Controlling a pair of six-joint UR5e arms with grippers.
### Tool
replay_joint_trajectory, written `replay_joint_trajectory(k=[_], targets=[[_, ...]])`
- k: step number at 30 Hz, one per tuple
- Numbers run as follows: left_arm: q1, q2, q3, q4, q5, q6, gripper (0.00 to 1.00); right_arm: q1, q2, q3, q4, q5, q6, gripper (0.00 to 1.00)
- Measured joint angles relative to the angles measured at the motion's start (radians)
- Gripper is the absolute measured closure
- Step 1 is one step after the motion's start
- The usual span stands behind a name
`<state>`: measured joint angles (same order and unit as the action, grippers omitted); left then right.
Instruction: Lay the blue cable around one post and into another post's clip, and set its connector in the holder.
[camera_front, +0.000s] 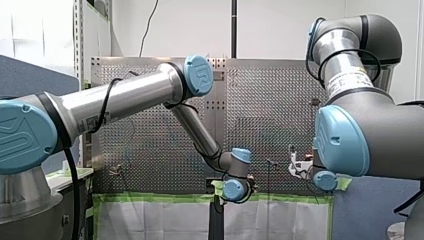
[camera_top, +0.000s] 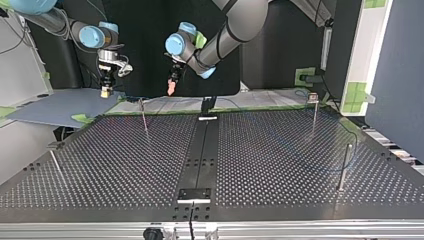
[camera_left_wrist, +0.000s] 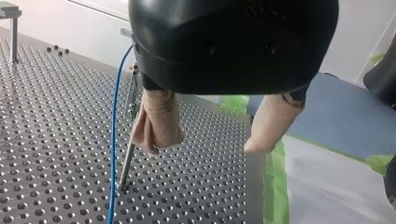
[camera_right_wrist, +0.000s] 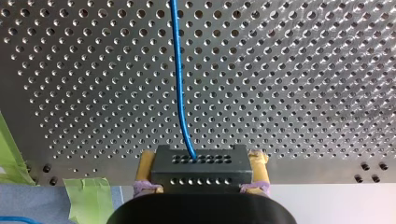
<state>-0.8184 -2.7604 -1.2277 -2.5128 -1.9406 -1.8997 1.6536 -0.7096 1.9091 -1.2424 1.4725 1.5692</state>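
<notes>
Right wrist view had my right gripper (camera_right_wrist: 201, 162) nearest, its yellow pads (camera_right_wrist: 145, 164) pinching a black connector (camera_right_wrist: 201, 175) from both sides. The blue cable (camera_right_wrist: 180, 84) left the connector's holed face and ran straight ahead, toward the gripper's twelve o'clock, low over the perforated table (camera_right_wrist: 303, 93).

Left wrist view showed my left gripper (camera_left_wrist: 212, 140) above the table, its beige pads (camera_left_wrist: 159, 122) spread apart with nothing between them. Just beside the pad at the gripper's nine o'clock stood a slim metal post (camera_left_wrist: 127, 161). The cable passed close along the post's outer side; whether the two touched could not be told.

Top view, from its near edge outward, had a black block (camera_top: 194, 194) at six o'clock. One thin post (camera_top: 54, 162) stood at eight o'clock, a second post (camera_top: 344, 165) at four, a third post (camera_top: 314, 112) at three and a fourth post (camera_top: 144, 117) at nine. Farthest off, both grippers hung raised near the table's far edge, my left one at eleven o'clock and my right one at ten, well apart.
</notes>
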Motion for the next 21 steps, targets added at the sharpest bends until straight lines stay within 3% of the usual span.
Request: replay_joint_trajectory(k=[21], targets=[[-0.024, 0.011, 0.057, 0.020, -0.018, 0.002, 0.00, -0.002, 0.000, -0.001, -0.004, -0.006, 0.006, 1.00]])
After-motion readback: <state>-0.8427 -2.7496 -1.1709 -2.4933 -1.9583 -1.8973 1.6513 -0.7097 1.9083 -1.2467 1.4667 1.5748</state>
